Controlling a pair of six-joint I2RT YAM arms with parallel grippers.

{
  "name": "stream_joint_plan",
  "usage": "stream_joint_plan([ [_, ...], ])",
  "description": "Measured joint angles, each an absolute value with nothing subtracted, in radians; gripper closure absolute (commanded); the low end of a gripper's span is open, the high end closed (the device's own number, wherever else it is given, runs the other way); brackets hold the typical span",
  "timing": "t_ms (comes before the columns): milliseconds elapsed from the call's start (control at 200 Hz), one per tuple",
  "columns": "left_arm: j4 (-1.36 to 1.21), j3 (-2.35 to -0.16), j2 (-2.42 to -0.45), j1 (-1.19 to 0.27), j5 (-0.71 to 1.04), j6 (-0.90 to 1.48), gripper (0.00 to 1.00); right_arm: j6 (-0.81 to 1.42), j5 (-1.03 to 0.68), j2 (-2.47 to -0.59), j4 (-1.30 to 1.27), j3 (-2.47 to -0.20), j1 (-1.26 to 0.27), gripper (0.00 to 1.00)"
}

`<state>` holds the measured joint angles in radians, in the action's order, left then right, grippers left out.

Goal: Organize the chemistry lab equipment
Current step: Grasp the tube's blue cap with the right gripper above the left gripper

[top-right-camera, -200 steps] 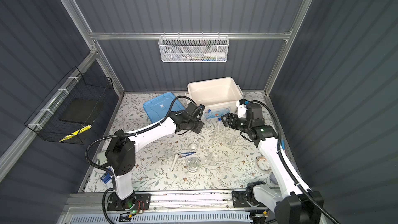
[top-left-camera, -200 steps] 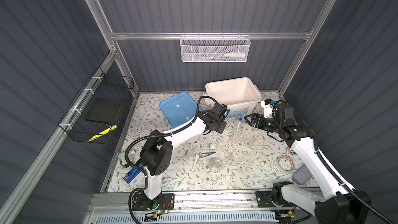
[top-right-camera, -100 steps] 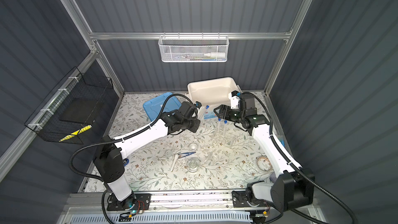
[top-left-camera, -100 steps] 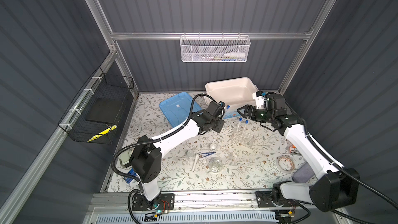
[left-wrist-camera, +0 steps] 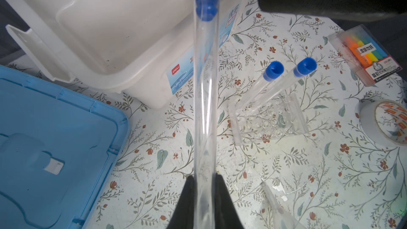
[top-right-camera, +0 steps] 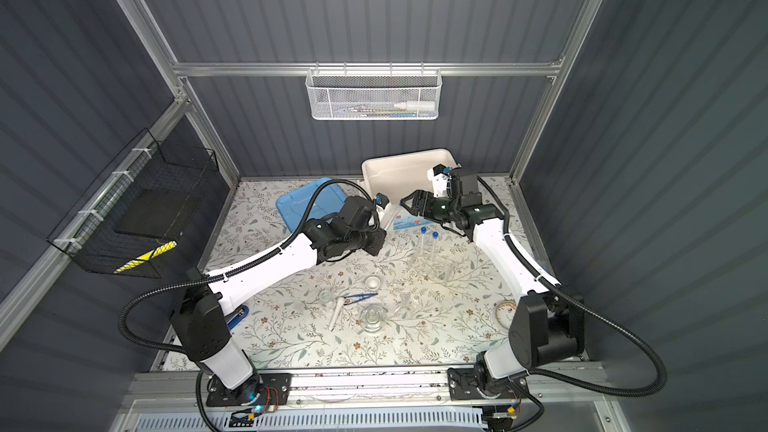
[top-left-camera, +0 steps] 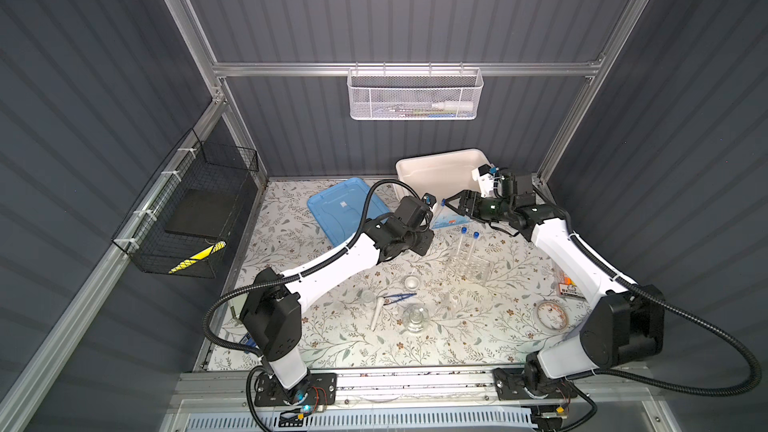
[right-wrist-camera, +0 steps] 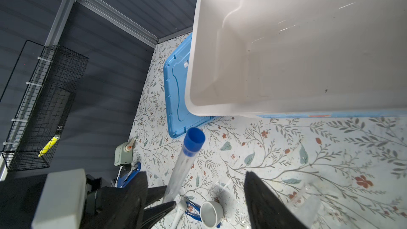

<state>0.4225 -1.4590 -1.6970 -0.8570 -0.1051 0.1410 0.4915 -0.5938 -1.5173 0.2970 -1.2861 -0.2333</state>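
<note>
Left end effector (left-wrist-camera: 203, 179) clamps the bottom end of a tube (left-wrist-camera: 206, 84), held over the tabletop (left-wrist-camera: 286, 172) near its far edge beside the bin (left-wrist-camera: 110, 29), long axis running cap-first between the wide-apart jaws of the right end effector (right-wrist-camera: 193, 172), seemingly not touching them.

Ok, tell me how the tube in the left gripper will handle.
Probably stiff and light: the test tube is thin, clear and looks empty. Likely slippery, since the left gripper pinches only its smooth end. Round walls suggest it would roll if laid flat.
</note>
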Motion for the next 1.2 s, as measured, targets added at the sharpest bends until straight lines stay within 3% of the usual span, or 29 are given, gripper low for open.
stream_joint_plan([
  [365,0.402,-1.451,-1.697,-0.865,-0.101,0.141,0.90,0.513,-0.651,-1.589,0.273,-1.332,-0.246,0.40],
  [730,0.398,-1.446,-1.697,-0.866,-0.101,0.141,0.90,0.521,-0.675,-1.602,0.254,-1.338,-0.247,0.63],
  [1201,0.387,-1.440,-1.694,-0.869,-0.088,0.137,0.90,0.522,-0.689,-1.615,0.254,-1.338,-0.252,0.62],
])
